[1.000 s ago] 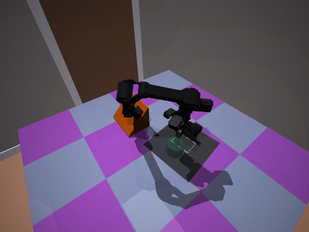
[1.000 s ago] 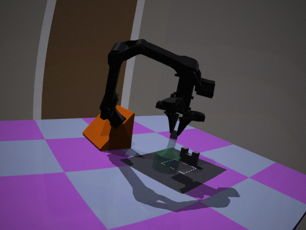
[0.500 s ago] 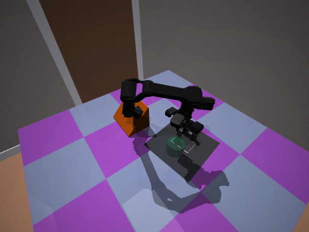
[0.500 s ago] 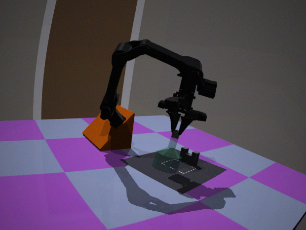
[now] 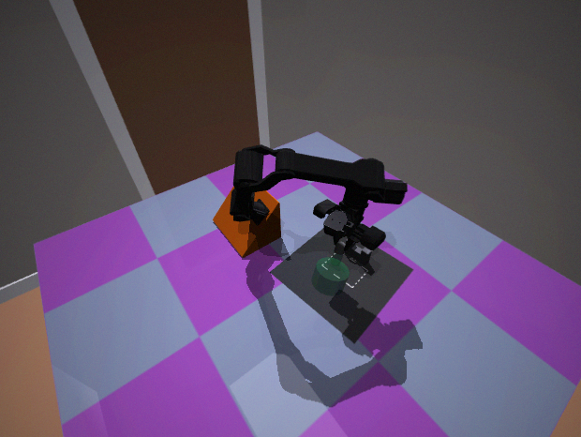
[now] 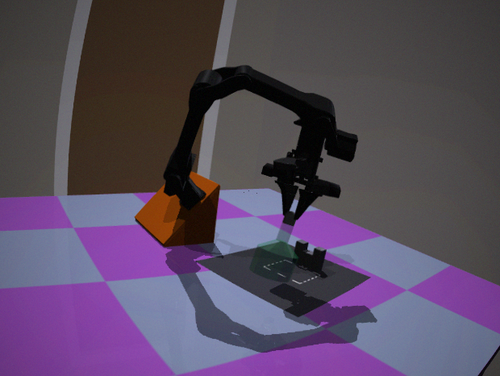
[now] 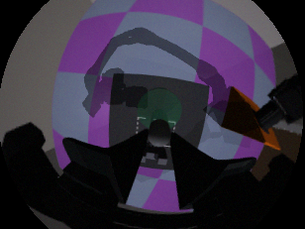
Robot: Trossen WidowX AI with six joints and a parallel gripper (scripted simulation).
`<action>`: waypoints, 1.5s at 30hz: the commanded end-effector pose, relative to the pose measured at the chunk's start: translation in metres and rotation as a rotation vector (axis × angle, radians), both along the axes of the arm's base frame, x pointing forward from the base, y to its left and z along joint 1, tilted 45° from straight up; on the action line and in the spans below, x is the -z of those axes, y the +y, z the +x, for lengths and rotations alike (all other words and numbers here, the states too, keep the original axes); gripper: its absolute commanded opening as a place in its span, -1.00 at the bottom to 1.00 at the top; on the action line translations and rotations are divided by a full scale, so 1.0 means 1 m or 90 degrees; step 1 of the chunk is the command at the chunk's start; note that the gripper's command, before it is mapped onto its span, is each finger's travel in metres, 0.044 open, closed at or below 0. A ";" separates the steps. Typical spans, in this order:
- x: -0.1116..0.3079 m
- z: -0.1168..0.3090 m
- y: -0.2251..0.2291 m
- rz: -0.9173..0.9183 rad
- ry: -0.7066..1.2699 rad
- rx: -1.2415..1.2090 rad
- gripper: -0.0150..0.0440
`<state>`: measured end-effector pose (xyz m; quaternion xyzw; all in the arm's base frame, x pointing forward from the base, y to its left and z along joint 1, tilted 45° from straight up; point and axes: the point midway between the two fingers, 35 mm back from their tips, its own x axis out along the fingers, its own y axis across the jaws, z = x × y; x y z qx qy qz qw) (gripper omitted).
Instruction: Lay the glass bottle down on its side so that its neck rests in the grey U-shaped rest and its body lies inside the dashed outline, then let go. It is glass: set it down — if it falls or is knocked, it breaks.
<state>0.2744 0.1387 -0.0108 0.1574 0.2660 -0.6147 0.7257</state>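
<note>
Hand (image 5: 355, 260) (image 6: 290, 217) (image 7: 159, 134) clamped on the neck of the tilted glass bottle (image 5: 330, 277) (image 6: 272, 261) (image 7: 159, 109), its body overlapping the dashed outline (image 5: 357, 279) (image 6: 310, 279) (image 7: 138, 129) from nine o'clock in the exterior view; laying down, seating the neck and release remain.

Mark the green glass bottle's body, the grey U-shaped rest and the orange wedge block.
green glass bottle (image 5: 330, 277) (image 6: 271, 261) (image 7: 159, 104): all three views, body
grey U-shaped rest (image 6: 310, 258): exterior, front face
orange wedge block (image 5: 267, 225) (image 6: 204, 226) (image 7: 241, 116): all views, side
</note>
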 end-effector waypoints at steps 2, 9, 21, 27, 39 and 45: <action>0.007 -0.003 0.007 0.004 0.001 0.001 -0.11; 0.011 -0.004 0.011 -0.004 0.000 -0.001 -0.11; 0.020 -0.007 0.018 -0.018 -0.002 -0.005 -0.11; 0.024 -0.008 0.022 -0.025 -0.002 -0.007 -0.11; 0.036 -0.011 0.030 -0.038 -0.003 -0.014 -0.11; 0.042 -0.012 0.034 -0.044 -0.004 -0.019 -0.11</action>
